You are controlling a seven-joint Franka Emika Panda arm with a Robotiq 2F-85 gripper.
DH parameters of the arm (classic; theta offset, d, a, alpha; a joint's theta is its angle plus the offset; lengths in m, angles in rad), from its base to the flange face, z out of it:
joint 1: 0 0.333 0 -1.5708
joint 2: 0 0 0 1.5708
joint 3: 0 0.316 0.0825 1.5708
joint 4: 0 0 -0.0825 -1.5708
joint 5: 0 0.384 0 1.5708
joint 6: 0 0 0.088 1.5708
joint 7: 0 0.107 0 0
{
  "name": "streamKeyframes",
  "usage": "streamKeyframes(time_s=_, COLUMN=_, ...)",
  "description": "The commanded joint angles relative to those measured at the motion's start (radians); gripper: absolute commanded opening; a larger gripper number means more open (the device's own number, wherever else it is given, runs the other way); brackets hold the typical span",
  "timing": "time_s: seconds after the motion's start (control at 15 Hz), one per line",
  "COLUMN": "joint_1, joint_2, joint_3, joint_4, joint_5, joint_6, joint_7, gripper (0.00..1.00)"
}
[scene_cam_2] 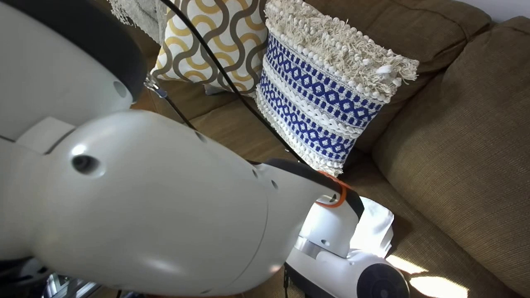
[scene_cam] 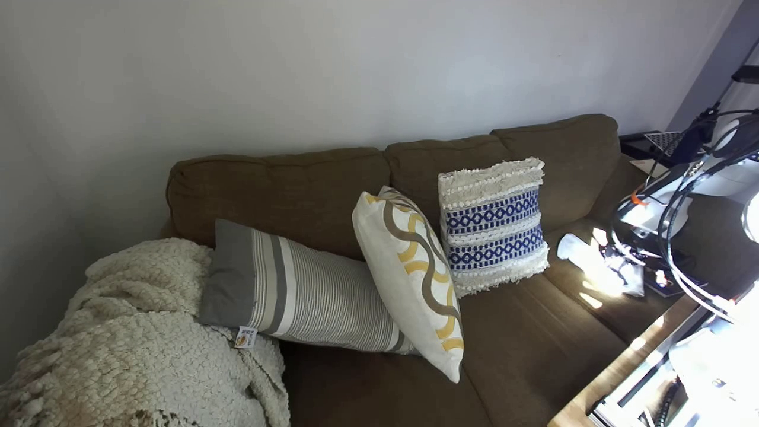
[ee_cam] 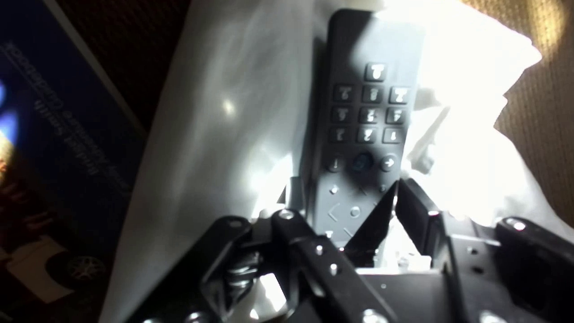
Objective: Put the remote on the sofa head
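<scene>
My tool (ee_cam: 350, 190) straddled the remote (ee_cam: 367, 119) and hid its near end; whether I was pinching or merely flanking it, I couldn't tell. Beneath both, glare partly bleached the white material (ee_cam: 228, 121).

Spreads as brown sofa seat (scene_cam: 504, 344), sunlit in patches, beneath blanket (scene_cam: 148, 332), striped pillow (scene_cam: 332, 296), swirled pillow (scene_cam: 412, 279) propped against that, blue pillow (scene_cam: 495, 228), white sheet (ee_cam: 215, 134) and, beside it, book (ee_cam: 67, 134).
</scene>
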Motion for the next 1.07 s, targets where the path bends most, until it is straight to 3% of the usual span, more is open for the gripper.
streamKeyframes(time_s=0.0, joint_1=-0.014, joint_2=0.030, joint_3=0.004, joint_4=0.048, joint_5=-0.021, joint_6=-0.048, joint_7=-0.006, gripper=0.52)
streamKeyframes(time_s=0.2, joint_1=-0.010, joint_2=0.037, joint_3=0.006, joint_4=0.057, joint_5=-0.018, joint_6=-0.064, joint_7=-0.009, gripper=0.63)
streamKeyframes(time_s=0.27, joint_1=-0.009, joint_2=0.039, joint_3=0.006, joint_4=0.060, joint_5=-0.018, joint_6=-0.065, joint_7=-0.009, gripper=0.73)
streamKeyframes(time_s=0.47, joint_1=-0.004, joint_2=0.042, joint_3=0.003, joint_4=0.064, joint_5=-0.020, joint_6=-0.065, joint_7=-0.007, gripper=0.72)
streamKeyframes(time_s=0.53, joint_1=-0.002, joint_2=0.043, joint_3=0.002, joint_4=0.064, joint_5=-0.021, joint_6=-0.065, joint_7=-0.006, gripper=0.54)
streamKeyframes(time_s=0.67, joint_1=-0.002, joint_2=0.045, joint_3=0.001, joint_4=0.067, joint_5=-0.021, joint_6=-0.064, joint_7=-0.005, gripper=0.45)
streamKeyframes(time_s=0.8, joint_1=-0.002, joint_2=0.046, joint_3=-0.001, joint_4=0.071, joint_5=-0.021, joint_6=-0.064, joint_7=-0.005, gripper=0.27)
streamKeyframes(time_s=1.0, joint_1=-0.005, joint_2=0.033, joint_3=-0.001, joint_4=0.058, joint_5=-0.019, joint_6=-0.062, joint_7=-0.004, gripper=0.25)
